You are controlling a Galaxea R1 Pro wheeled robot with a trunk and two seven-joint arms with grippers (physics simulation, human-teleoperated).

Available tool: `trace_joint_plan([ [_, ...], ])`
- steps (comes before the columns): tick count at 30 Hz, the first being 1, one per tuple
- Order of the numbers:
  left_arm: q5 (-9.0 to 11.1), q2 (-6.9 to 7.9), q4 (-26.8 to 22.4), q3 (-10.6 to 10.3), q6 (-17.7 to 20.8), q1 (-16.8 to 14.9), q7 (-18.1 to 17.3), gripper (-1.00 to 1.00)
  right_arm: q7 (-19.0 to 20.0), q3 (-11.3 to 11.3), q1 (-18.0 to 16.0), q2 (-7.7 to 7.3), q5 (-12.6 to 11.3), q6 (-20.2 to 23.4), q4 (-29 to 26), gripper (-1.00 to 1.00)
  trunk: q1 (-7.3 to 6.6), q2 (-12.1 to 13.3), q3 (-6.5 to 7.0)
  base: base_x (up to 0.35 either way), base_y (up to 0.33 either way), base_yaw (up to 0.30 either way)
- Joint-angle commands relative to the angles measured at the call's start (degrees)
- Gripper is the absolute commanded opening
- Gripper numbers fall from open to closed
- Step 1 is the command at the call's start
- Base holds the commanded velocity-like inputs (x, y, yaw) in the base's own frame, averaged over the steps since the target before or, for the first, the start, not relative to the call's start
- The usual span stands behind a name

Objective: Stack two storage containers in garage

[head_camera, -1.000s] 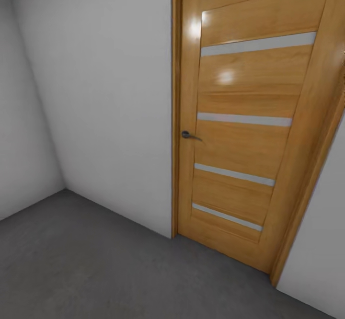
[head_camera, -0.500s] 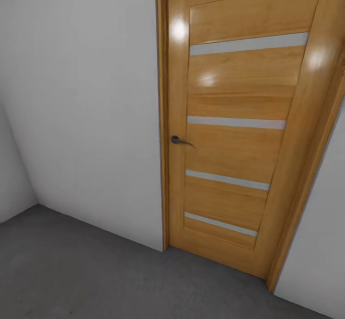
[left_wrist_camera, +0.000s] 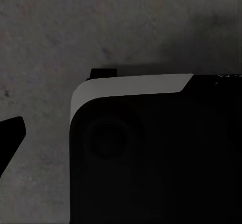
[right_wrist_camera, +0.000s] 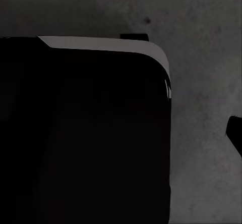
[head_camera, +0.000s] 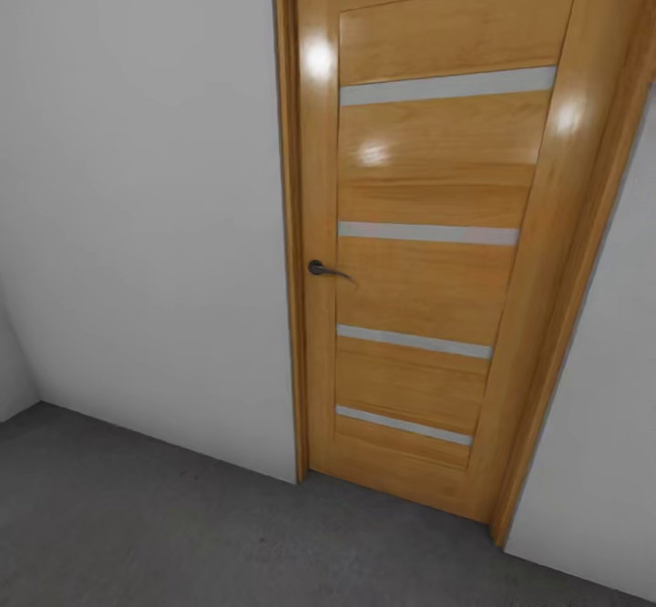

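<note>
The two storage containers are out of view. In the head view I face a shut wooden door (head_camera: 428,279) with a dark lever handle (head_camera: 321,269), set in a plain white wall (head_camera: 137,224). Below them lies the dark grey, mottled concrete floor (head_camera: 164,525) of the garage. The same floor (left_wrist_camera: 101,22) runs under my dark body (left_wrist_camera: 151,153) in the left wrist view. A single dark finger tip (left_wrist_camera: 9,138) pokes in at that picture's edge. The right wrist view likewise has floor (right_wrist_camera: 201,22), my body (right_wrist_camera: 85,133) and one dark finger tip (right_wrist_camera: 235,133).
The door frame (head_camera: 547,361) and a second stretch of white wall (head_camera: 601,406) stand to the door's right. A wall corner (head_camera: 14,379) sits at the far left. Open grey floor lies in front of the door and to the left.
The whole head picture has shifted: door and handle now sit further left and the left corner has slid toward the edge, so the camera turned right. Nothing in the room moved.
</note>
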Motion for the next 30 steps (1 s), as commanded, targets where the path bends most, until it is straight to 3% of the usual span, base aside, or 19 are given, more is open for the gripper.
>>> trace_joint_plan([
  [1,0.03,-0.01,0.0,0.06,-0.16,-0.01,-0.06,1.0,-0.01,-0.01,-0.05,0.0,-0.07,-0.2,0.07,1.0,0.0,-0.03,-0.06,0.0,0.0,-0.245],
  [17,0.01,-0.02,0.0,0.06,-0.17,-0.01,-0.06,1.0,-0.01,-0.01,-0.05,-0.03,-0.06,-0.2,0.07,1.0,0.0,-0.03,-0.06,0.002,0.0,-0.244],
  [30,-0.03,-0.02,0.08,0.04,-0.2,-0.01,-0.14,1.0,-0.01,-0.01,-0.05,-0.02,-0.06,-0.12,0.07,1.0,0.0,-0.03,-0.06,0.238,0.152,-0.028],
])
